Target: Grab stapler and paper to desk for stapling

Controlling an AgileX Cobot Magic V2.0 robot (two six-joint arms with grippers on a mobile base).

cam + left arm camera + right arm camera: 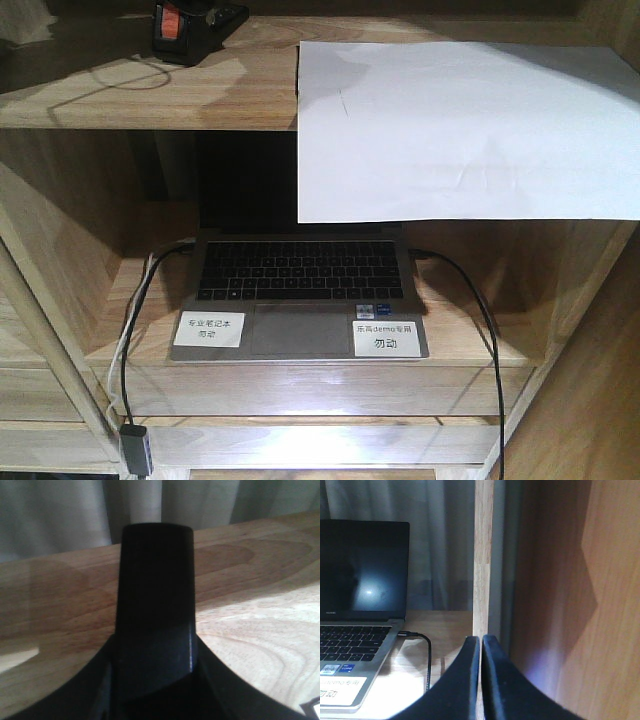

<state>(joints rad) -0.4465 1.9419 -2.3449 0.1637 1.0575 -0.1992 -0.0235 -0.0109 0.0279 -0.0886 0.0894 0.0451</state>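
Black with an orange-red end patch, the stapler (190, 28) is sitting at eleven o'clock in the front view. It is held by the left gripper over the upper board of the wooden shelf unit (120, 100) and is partly cut off by the top edge of the view. At its three o'clock and well apart from it, the paper (460, 130) is lying on the same board. The sheet is overhanging the front edge and drooping in front of the compartment below. At six o'clock an open laptop (300, 290) is sitting in that compartment, carrying two white labels (209, 329) on its palm rest. A dark cable (490, 330) is trailing down from its right side.

In the left wrist view, the left gripper (157, 540) is pointing across the pale, grained desk (260, 630). Its fingers are gripping the stapler, which is showing as one dark block between them. A grey curtain (60, 515) is hanging behind it at twelve o'clock.

In the right wrist view, the right gripper (481, 641) is pressing its fingers together with only a thin seam between them, and it is empty. It is facing an upright wooden post (483, 555) at twelve o'clock, with the laptop lying at nine o'clock.
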